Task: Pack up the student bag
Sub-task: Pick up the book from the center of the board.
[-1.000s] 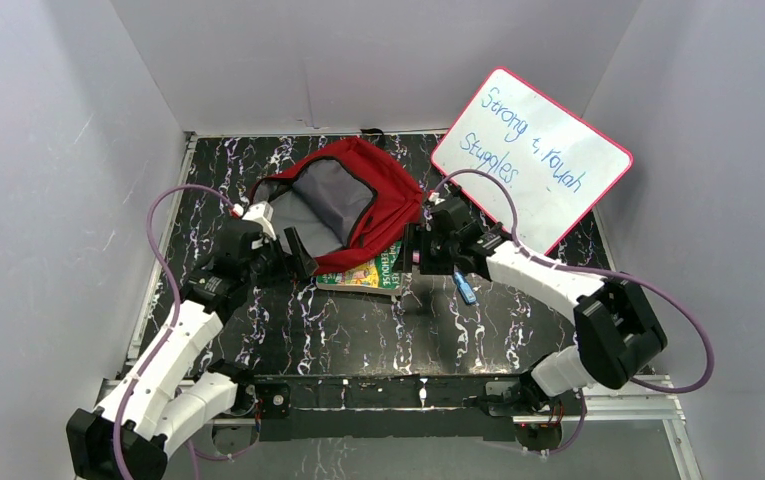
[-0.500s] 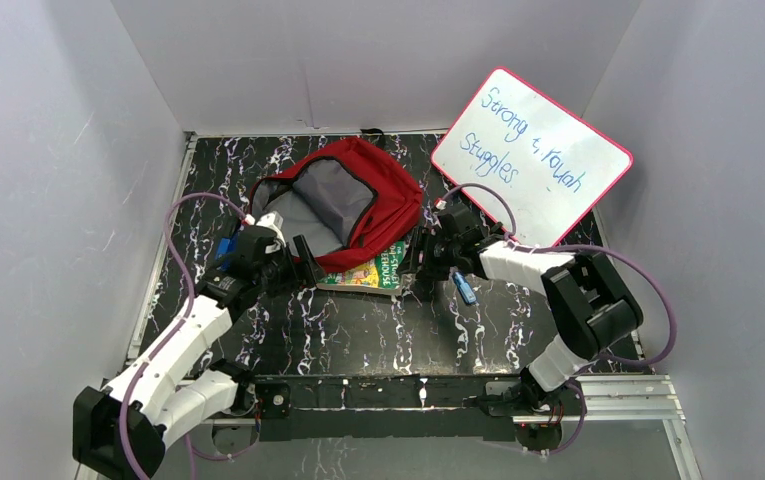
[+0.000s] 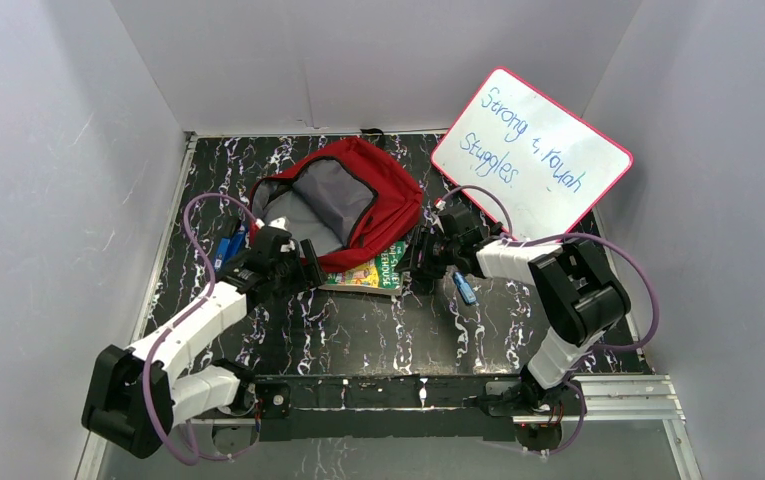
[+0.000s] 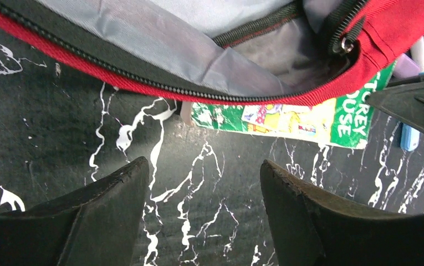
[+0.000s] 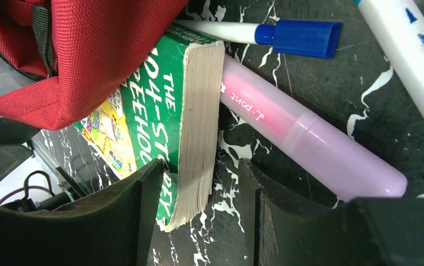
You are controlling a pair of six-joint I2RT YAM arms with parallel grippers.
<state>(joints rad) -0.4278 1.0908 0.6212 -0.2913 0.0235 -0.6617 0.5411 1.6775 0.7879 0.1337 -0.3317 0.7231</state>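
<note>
The student bag (image 3: pixel 378 190) lies unzipped at the back of the table, its grey lining (image 3: pixel 323 205) showing. A green paperback (image 3: pixel 368 272) sticks out from under its front edge. My left gripper (image 3: pixel 296 266) hovers low at the bag's near rim (image 4: pixel 159 88), open, with only table between its fingers (image 4: pixel 115 210). My right gripper (image 5: pixel 198 174) is at the book's (image 5: pixel 159 127) right end. Its jaws straddle the book's corner, open, with a gap left at the page side. A pink highlighter (image 5: pixel 309 144) lies against the book.
A pink-framed whiteboard (image 3: pixel 533 150) leans at the back right. A blue-capped marker (image 5: pixel 295 37) and a white marker (image 5: pixel 409 61) lie by the highlighter. A blue pen (image 3: pixel 466 288) rests below the right wrist, and blue items (image 3: pixel 226 247) lie left of the bag.
The left gripper has moved right and down toward the bag's front rim. The right gripper has dropped to the book's end and its jaws have narrowed around the corner.
</note>
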